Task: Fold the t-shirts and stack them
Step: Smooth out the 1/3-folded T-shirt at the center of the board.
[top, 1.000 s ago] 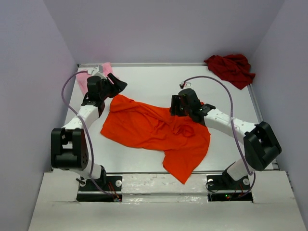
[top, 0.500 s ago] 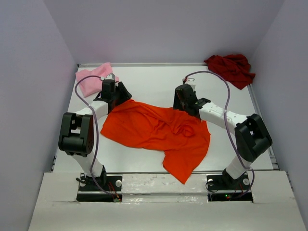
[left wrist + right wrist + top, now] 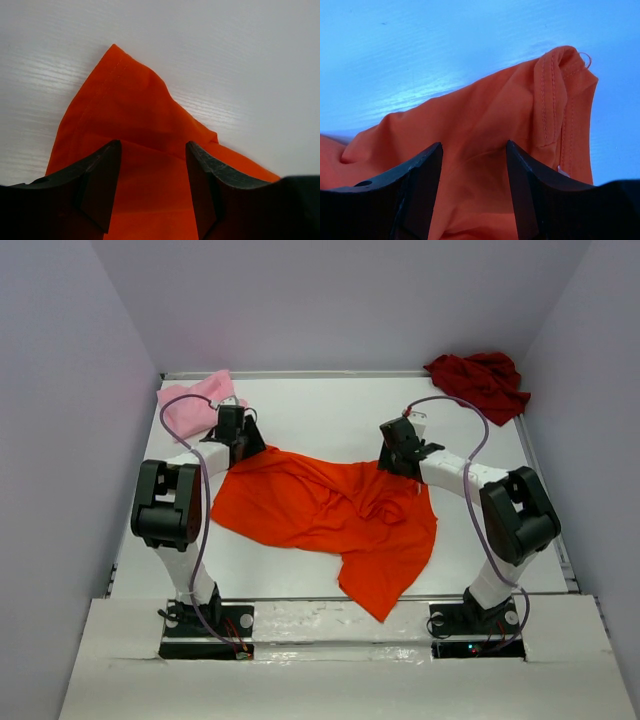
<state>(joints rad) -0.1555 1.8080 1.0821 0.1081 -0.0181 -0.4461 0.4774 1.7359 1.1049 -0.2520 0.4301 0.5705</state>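
A bright orange t-shirt lies spread and wrinkled in the middle of the white table. My left gripper is open, its jaws over the shirt's far left corner. My right gripper is open, its jaws over the shirt's far right edge near a stitched hem. A light pink t-shirt lies bunched at the far left. A dark red t-shirt lies crumpled at the far right corner.
White walls close in the table on three sides. A raised white ledge runs along the near edge by the arm bases.
Both arms have swung down to the orange shirt's far corners. The left gripper moved off the pink shirt, which now shows more fully. The orange shirt has hardly shifted.
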